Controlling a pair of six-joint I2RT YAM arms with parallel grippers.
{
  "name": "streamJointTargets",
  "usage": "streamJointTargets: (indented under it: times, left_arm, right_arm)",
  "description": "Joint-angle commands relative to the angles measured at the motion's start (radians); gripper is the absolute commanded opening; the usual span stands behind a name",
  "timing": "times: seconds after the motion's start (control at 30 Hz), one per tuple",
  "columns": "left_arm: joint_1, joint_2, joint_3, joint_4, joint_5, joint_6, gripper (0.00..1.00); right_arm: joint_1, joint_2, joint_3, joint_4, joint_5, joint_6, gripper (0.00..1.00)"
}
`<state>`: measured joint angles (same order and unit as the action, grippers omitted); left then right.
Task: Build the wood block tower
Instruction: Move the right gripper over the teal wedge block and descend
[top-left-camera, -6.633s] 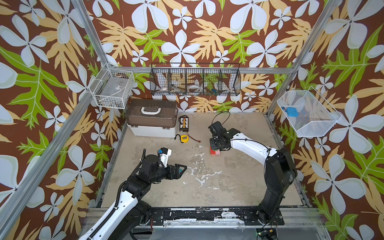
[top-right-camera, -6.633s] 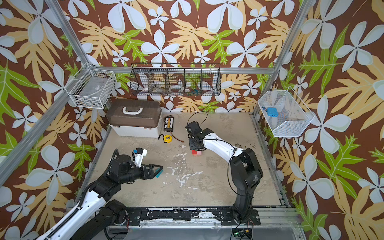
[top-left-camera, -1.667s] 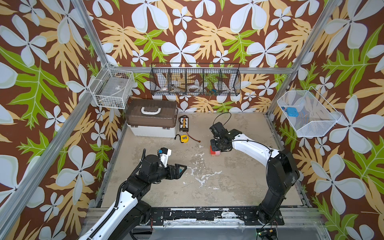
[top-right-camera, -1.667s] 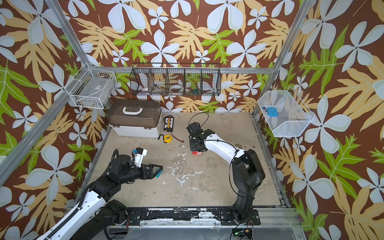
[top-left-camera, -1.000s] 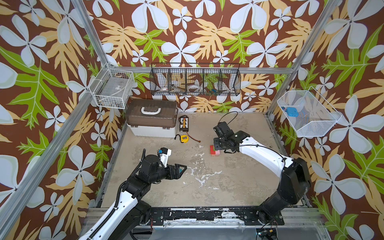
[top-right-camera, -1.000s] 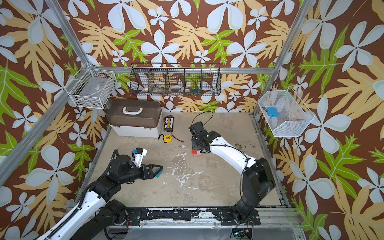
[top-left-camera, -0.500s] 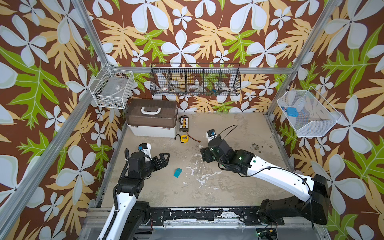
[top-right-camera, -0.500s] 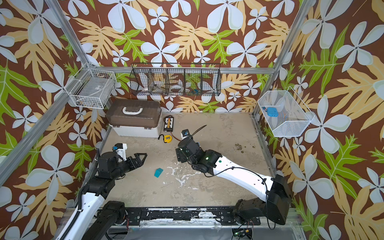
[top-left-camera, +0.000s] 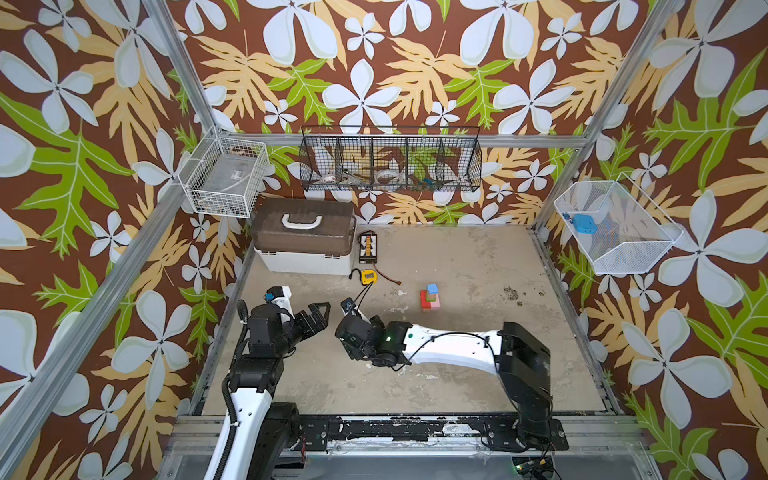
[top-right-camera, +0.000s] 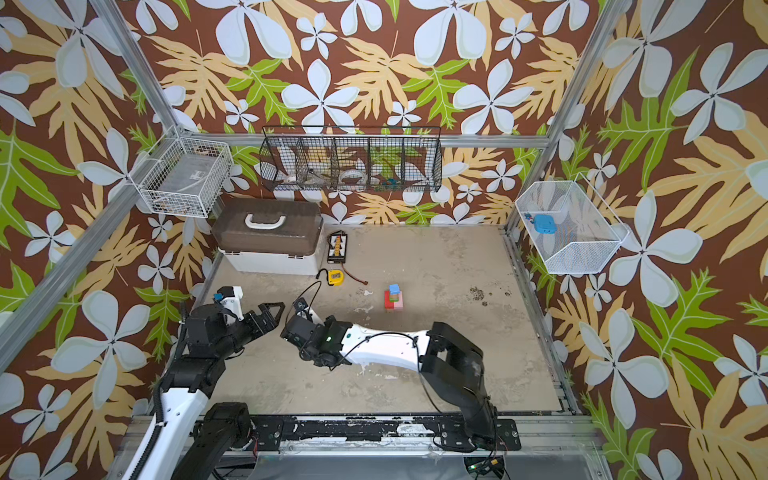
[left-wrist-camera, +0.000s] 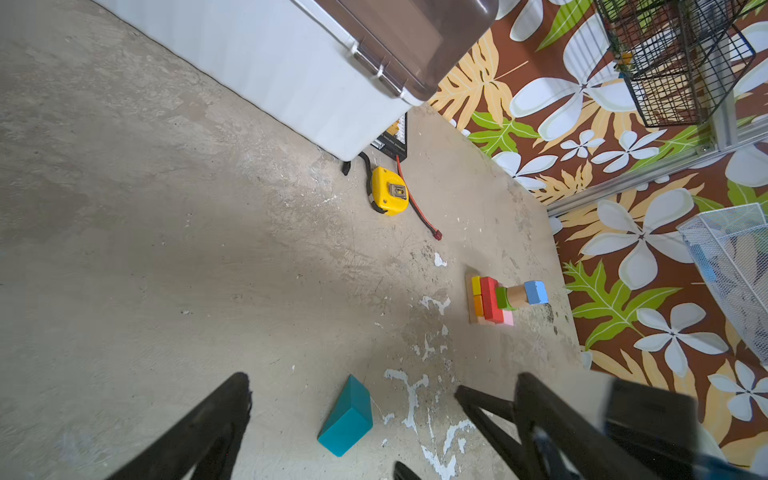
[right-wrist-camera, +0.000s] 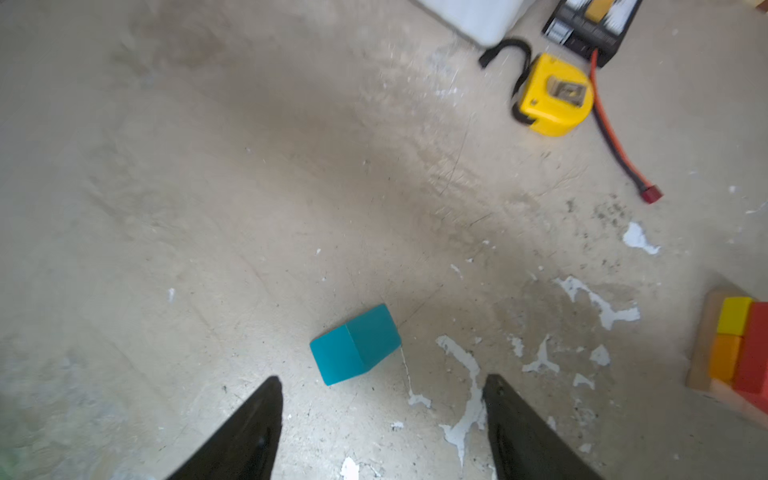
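The right gripper (right-wrist-camera: 382, 379) has swung from tower (top-left-camera: 430, 297) to teal block (right-wrist-camera: 355, 345).

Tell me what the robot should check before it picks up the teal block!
1. Right fingers open: ok, spread wide, holding nothing.
2. Teal block free: ok, it lies alone on the table, just ahead of them.
3. Block square to the fingers: not ok, it sits turned at an angle.
4. Left fingers out of the way: cannot tell, open and empty but close beside the right arm.
5. Tower safe: ok, upright, blue block on top, nothing touching it.
6. Tape measure clear: ok, well away from the block.
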<state>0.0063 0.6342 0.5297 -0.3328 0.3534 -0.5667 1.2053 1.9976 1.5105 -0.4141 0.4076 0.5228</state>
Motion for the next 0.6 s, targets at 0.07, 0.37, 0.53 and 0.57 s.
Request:
streamJointTargets:
  times: [0.07, 0.37, 0.53, 0.57]
  left_arm:
    - [0.004, -0.003, 0.0, 0.021, 0.024, 0.012, 1.0]
    - [0.003, -0.003, -0.003, 0.024, 0.032, 0.011, 1.0]
    - [0.003, 0.0, -0.005, 0.028, 0.043, 0.014, 1.0]
    - [0.003, 0.001, -0.005, 0.028, 0.045, 0.014, 1.0]
  right_arm:
    - [-0.001, 0.11, 0.098, -0.089, 0.025, 0.0, 0.77]
    - [-0.008, 0.249, 0.217, -0.147, 0.055, -0.015, 0.77]
    - [-0.017, 0.28, 0.241, -0.176, 0.066, 0.004, 0.77]
    - [-0.02, 0.28, 0.239, -0.18, 0.068, 0.009, 0.77]
